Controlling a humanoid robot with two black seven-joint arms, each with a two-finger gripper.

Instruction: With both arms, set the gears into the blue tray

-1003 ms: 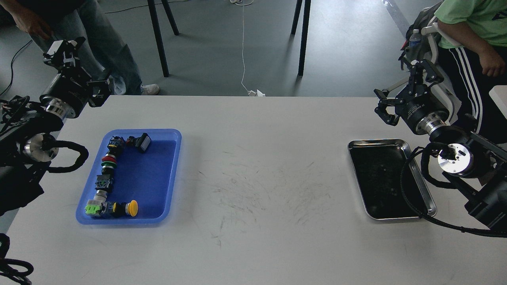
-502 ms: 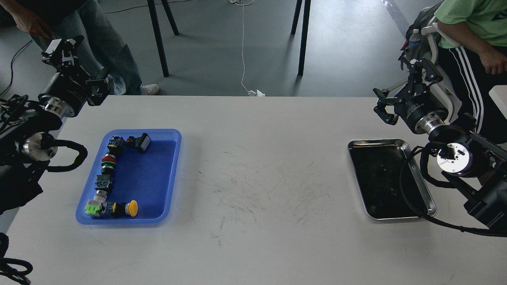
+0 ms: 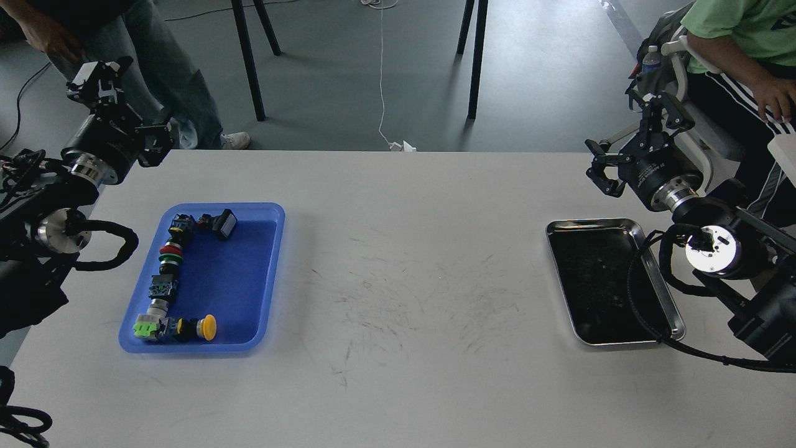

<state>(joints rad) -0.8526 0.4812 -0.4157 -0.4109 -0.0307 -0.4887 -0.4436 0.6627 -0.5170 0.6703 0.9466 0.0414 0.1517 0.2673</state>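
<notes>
The blue tray lies on the left side of the white table and holds a row of colourful push-button switches along its left and far sides. I cannot pick out any gears; the steel tray's dark bottom shows only faint specks. My left gripper hangs open above the table's far left corner, behind the blue tray, with nothing between its fingers. My right gripper is also open and empty, raised over the far right edge behind the steel tray.
A shiny steel tray with a dark bottom lies at the right, under my right arm's cable. One person stands at the far left, another sits at the far right. Chair legs stand beyond the table.
Both arms have barely moved. The seated person at the right shifted a hand and leg.
</notes>
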